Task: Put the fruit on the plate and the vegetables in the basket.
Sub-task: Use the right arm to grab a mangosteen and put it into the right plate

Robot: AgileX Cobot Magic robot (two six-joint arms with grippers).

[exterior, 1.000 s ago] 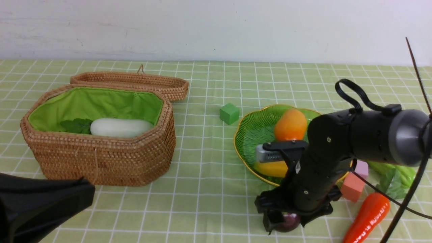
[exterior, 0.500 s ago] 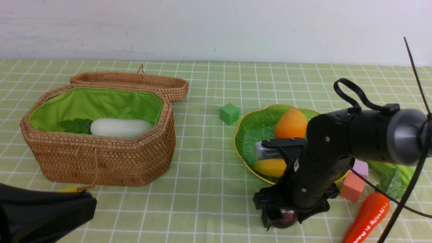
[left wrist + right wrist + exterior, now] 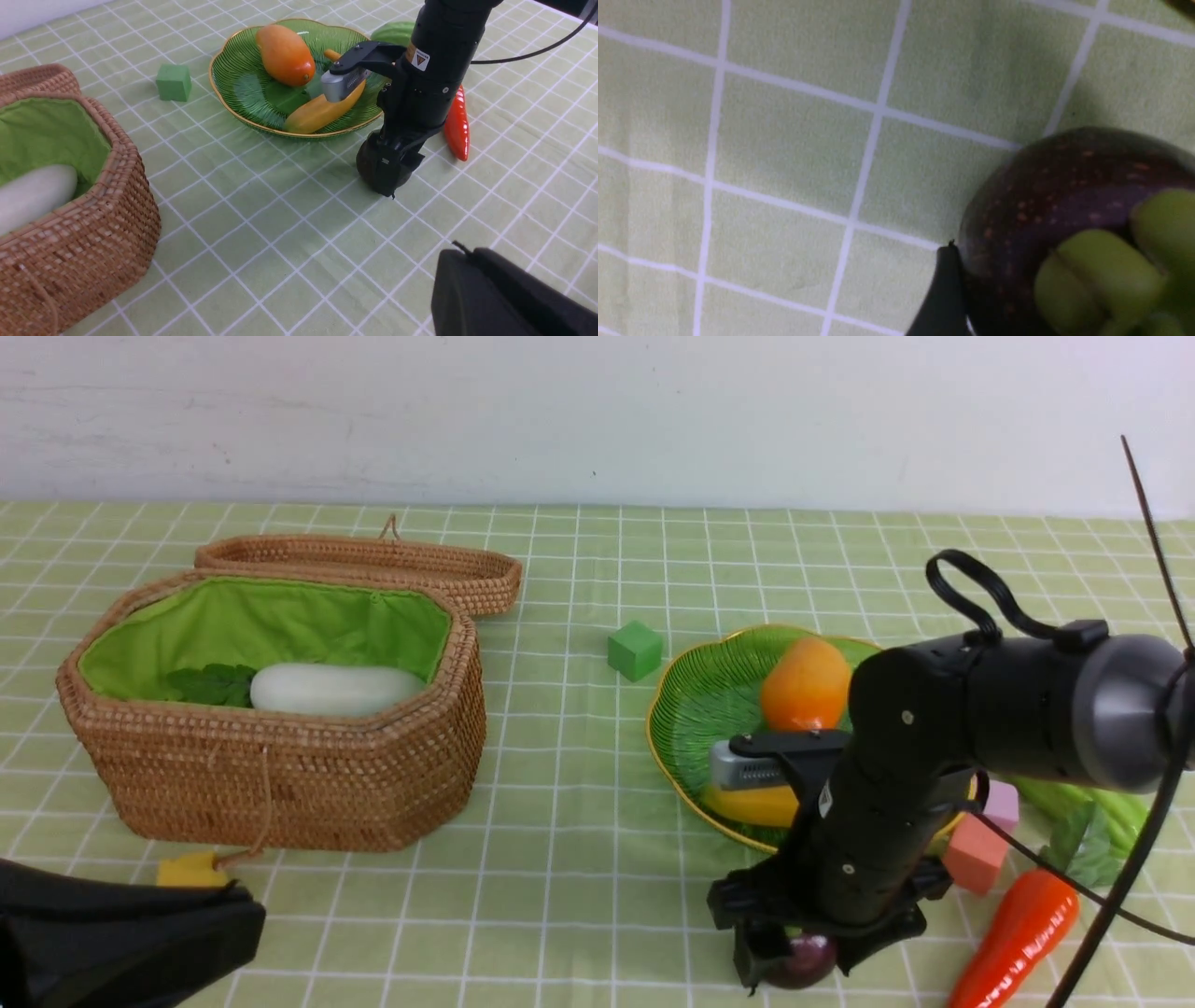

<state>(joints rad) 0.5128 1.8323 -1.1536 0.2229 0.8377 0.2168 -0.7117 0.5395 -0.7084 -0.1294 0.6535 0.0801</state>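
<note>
basket [image 3: 280, 756] open at left, radish [image 3: 336, 689] inside. plate [image 3: 691, 709] holds mango [image 3: 805, 683] and banana [image 3: 752, 803]. right gripper [image 3: 794, 957] down on cloth just before plate, jaws wide astride mangosteen [image 3: 810, 959], one finger touching its side; clamped or not, cannot tell. left gripper [image 3: 224, 919] closed, low near basket. step in hand, apparently: picking last fruit. next: firm squeeze on round glossy skin, lift over gold rim.

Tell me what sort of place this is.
Likely an indoor robot test bench: a checked tablecloth against a plain white wall, a black robot arm, and props such as a toy mango and a green foam cube.
</note>
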